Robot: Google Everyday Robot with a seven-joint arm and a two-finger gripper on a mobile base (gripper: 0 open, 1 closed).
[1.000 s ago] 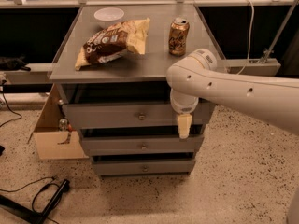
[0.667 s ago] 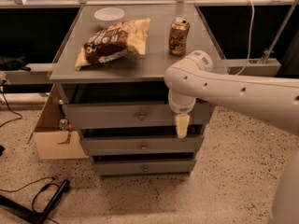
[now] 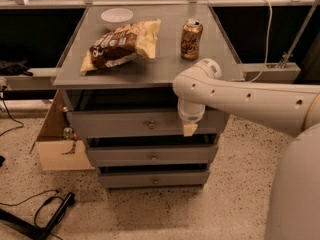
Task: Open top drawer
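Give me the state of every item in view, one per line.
top drawer: no interior showing, knob ungripped
middle drawer: looks shut
bottom drawer: looks shut
gripper: hanging before the top drawer's front, right of its knob
can: upright
chip bag: lying flat
bowl: upright

I can read no lettering from here. The chip bag (image 3: 122, 46) on the tabletop (image 3: 165, 69) has white print and the can (image 3: 191, 39) has a label, both illegible. My pincer (image 3: 190, 129) hangs before the top drawer (image 3: 125, 124), right of its knob (image 3: 151, 125).
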